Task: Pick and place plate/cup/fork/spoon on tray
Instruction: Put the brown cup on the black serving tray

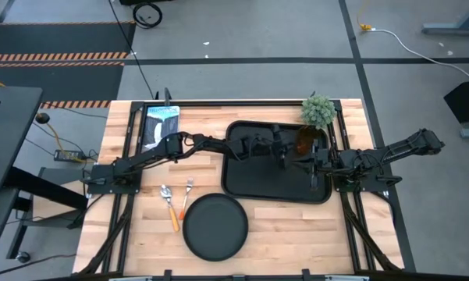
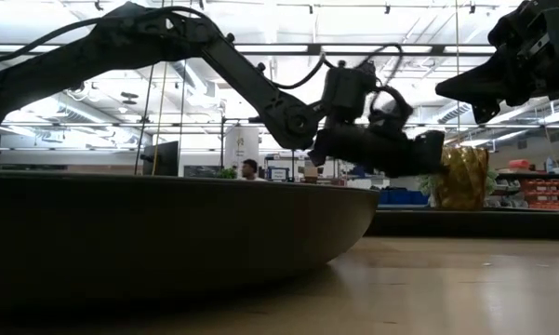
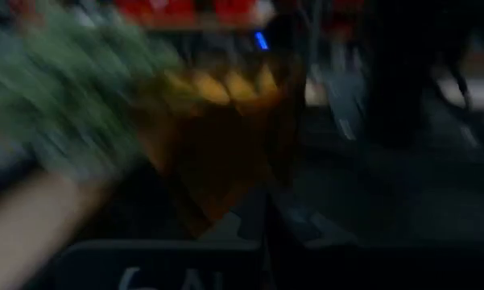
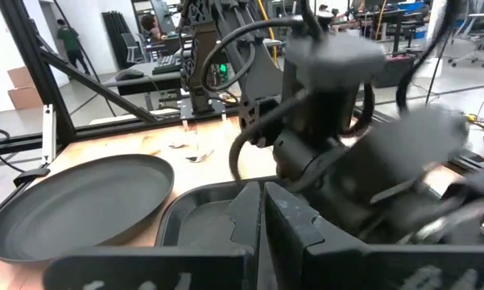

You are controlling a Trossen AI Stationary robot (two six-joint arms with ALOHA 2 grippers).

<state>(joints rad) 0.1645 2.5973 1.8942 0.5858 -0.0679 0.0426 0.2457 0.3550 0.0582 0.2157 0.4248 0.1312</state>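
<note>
The black tray [image 1: 250,183] lies at the table's middle right. The amber cup [image 1: 305,141] stands upright in its far right corner and also shows in the low view [image 2: 465,177] and the left wrist view [image 3: 225,145]. My left gripper [image 1: 287,154] hangs shut over the tray, just short of the cup, touching nothing. My right gripper [image 1: 314,178] is shut and empty above the tray's right side. The round black plate [image 1: 214,226] lies on the table near the front edge. The spoon [image 1: 168,201] and the fork [image 1: 187,193] lie on the table left of the tray.
A small green plant [image 1: 318,111] stands at the tray's far right corner, close behind the cup. A printed box or booklet [image 1: 160,125] lies at the table's far left. Bare wood shows right of the plate along the front edge [image 1: 296,234].
</note>
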